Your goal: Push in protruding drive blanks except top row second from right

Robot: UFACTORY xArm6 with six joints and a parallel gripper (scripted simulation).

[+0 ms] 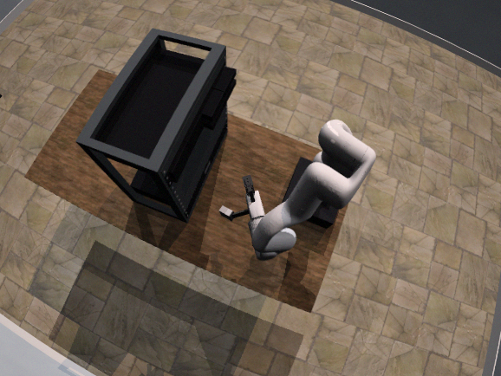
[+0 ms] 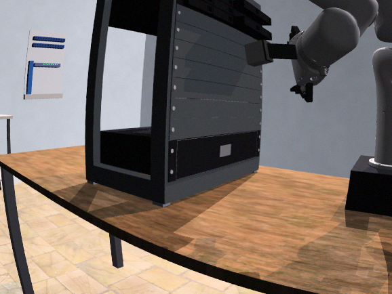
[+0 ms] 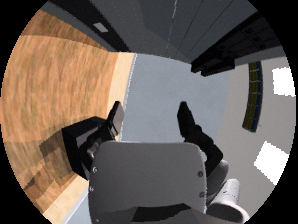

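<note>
The black rack (image 1: 173, 130) (image 2: 159, 101) (image 3: 166, 3) stands on the wooden table (image 1: 260, 143) (image 2: 271, 210) (image 3: 60, 83). The storage chassis sits at the top of its front. Dark drive blanks (image 1: 223, 84) (image 2: 259, 32) (image 3: 226, 56) stick out of it towards the arm; the rows are mostly cut off or hidden. My gripper (image 1: 247, 180) (image 2: 303, 93) (image 3: 150, 107) is open and empty. It hangs in free air in front of the rack's right side, clear of the front and lower than the blanks that stand out.
A grey box on a stalk (image 1: 226, 210) (image 2: 258, 52) juts from my wrist towards the rack front. Plain grey panels cover the rack front; a black unit with a grey label (image 2: 225, 150) sits at the bottom. The arm's black base (image 1: 322, 214) (image 2: 367, 186) stands at the right.
</note>
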